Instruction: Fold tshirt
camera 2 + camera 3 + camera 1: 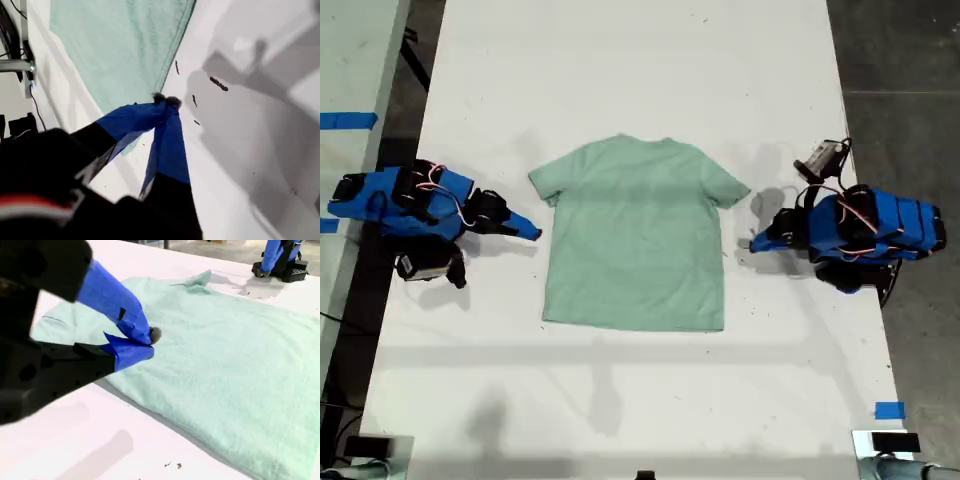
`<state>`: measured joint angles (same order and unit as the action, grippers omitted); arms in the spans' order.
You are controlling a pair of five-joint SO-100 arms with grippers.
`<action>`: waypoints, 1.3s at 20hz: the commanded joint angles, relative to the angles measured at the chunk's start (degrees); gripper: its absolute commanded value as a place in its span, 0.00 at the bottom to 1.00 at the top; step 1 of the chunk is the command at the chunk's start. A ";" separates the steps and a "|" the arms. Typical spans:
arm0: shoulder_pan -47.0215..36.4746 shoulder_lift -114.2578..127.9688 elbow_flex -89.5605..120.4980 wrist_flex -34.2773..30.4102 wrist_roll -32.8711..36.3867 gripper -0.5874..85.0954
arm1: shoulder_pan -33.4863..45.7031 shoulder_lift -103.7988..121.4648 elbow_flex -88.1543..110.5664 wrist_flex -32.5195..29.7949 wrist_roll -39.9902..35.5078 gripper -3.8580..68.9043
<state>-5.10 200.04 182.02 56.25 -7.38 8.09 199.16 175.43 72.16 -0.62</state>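
The pale mint-green tshirt (635, 240) lies flat and spread out in the middle of the white table (640, 60), collar toward the exterior view's top. My first gripper (752, 243) rests at the exterior view's right, just off the shirt's side edge, below the sleeve. Its jaws are shut with nothing between them (166, 101), and the tshirt (115, 45) lies beyond them. My second gripper (534, 236) sits at the exterior view's left, shut and holding nothing (149, 343), its tips close to the near edge of the tshirt (225, 355).
Small dark specks (218, 83) lie on the table beside the shirt's edge. A blue tape piece (889, 410) marks the table at the exterior view's lower right. Another table (350, 60) stands at the exterior view's left. Dark floor (900, 60) borders the right.
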 commanded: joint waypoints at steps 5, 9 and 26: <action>-3.69 -5.89 -11.60 -1.41 -1.49 0.01 | 2.11 -13.01 -19.07 -0.26 -6.86 0.03; -8.17 -27.51 -30.59 5.80 1.58 0.01 | 9.58 -38.06 -39.11 2.20 -18.90 0.03; -38.41 -76.46 -73.65 29.00 34.01 0.11 | 38.23 -90.09 -84.20 17.14 -55.20 0.50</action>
<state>-42.45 123.84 111.53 84.99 26.10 44.38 108.90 88.95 93.16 -52.82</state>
